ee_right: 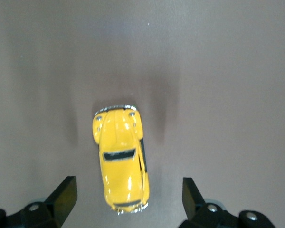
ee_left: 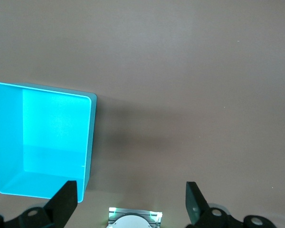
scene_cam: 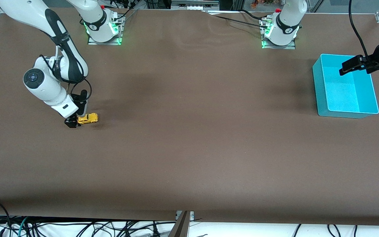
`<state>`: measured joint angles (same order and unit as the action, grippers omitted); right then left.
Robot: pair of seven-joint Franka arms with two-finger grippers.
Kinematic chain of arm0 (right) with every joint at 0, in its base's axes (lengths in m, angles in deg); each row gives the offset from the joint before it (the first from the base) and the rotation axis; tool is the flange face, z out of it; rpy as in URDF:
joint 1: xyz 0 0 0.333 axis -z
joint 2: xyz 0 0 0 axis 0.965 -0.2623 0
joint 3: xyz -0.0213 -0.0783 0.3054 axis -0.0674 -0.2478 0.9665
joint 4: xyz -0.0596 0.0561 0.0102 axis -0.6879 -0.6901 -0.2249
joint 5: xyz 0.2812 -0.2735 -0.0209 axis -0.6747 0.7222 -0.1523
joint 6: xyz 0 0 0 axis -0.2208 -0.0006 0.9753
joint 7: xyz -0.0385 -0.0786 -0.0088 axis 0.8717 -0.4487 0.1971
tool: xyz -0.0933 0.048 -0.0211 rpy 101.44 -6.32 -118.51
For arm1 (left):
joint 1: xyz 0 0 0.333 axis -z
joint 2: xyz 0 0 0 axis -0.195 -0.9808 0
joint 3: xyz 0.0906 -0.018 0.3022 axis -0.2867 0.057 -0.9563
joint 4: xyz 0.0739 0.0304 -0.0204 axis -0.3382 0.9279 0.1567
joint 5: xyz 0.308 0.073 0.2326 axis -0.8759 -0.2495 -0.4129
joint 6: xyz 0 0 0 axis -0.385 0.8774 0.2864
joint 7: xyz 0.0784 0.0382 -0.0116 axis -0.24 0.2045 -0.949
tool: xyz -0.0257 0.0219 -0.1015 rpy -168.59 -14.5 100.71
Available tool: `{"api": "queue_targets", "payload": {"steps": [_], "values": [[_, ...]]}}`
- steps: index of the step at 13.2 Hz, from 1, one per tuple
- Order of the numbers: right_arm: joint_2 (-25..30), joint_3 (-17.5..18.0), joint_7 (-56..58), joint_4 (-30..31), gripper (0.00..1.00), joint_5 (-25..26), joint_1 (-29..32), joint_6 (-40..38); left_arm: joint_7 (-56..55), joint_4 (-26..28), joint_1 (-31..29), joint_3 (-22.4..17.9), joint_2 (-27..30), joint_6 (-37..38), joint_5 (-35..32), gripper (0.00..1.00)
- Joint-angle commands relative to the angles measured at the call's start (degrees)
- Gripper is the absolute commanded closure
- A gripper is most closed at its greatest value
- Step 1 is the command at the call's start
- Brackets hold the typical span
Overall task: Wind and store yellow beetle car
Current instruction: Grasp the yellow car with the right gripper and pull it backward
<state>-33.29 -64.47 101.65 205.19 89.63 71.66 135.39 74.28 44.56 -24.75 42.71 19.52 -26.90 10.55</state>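
The yellow beetle car (scene_cam: 88, 118) stands on its wheels on the brown table toward the right arm's end. My right gripper (scene_cam: 75, 122) is low at the car's end, open. In the right wrist view the car (ee_right: 120, 160) lies between the spread fingers (ee_right: 66, 194), one end of it level with the fingertips, not touching them. The turquoise bin (scene_cam: 344, 86) stands empty toward the left arm's end. My left gripper (scene_cam: 350, 65) hangs over the bin's rim, open and empty; the left wrist view shows the bin (ee_left: 40, 140) beside one finger (ee_left: 66, 198).
The two arm bases (scene_cam: 104, 31) (scene_cam: 279, 34) stand on the table edge farthest from the front camera. Cables hang below the table edge nearest that camera. The brown table (scene_cam: 189, 131) lies bare between the car and the bin.
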Motion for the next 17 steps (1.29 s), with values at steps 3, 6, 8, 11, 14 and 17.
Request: {"api": "queue_targets", "payload": {"steps": [3,6,8,11,14,17], "values": [[-1.4,0.6,1.5,1.0,0.05,0.0,0.4,3.3,0.1,-2.0,2.6,-1.0,-0.8,1.2,0.3,0.00],[-2.0,0.6,2.0,1.0,0.08,0.0,0.4,4.0,-0.7,-1.8,19.3,-17.6,-0.8,1.5,0.3,0.00],[-2.5,0.6,4.6,0.8,0.34,0.0,0.4,3.9,-0.7,-1.8,19.3,-17.8,-0.8,1.6,0.3,0.00],[-2.5,0.5,4.8,0.7,0.81,-0.3,0.4,3.5,-0.6,-1.2,19.3,-17.6,-0.4,1.3,0.4,0.00],[-2.4,0.5,0.3,0.6,0.92,-1.1,0.5,3.4,-0.6,-1.1,20.1,-17.0,-0.3,1.3,-0.5,0.00],[-3.3,0.6,-4.1,0.7,0.91,-1.0,0.1,3.0,-0.7,-1.5,21.5,-17.5,-0.4,1.5,-0.5,0.00]]}}
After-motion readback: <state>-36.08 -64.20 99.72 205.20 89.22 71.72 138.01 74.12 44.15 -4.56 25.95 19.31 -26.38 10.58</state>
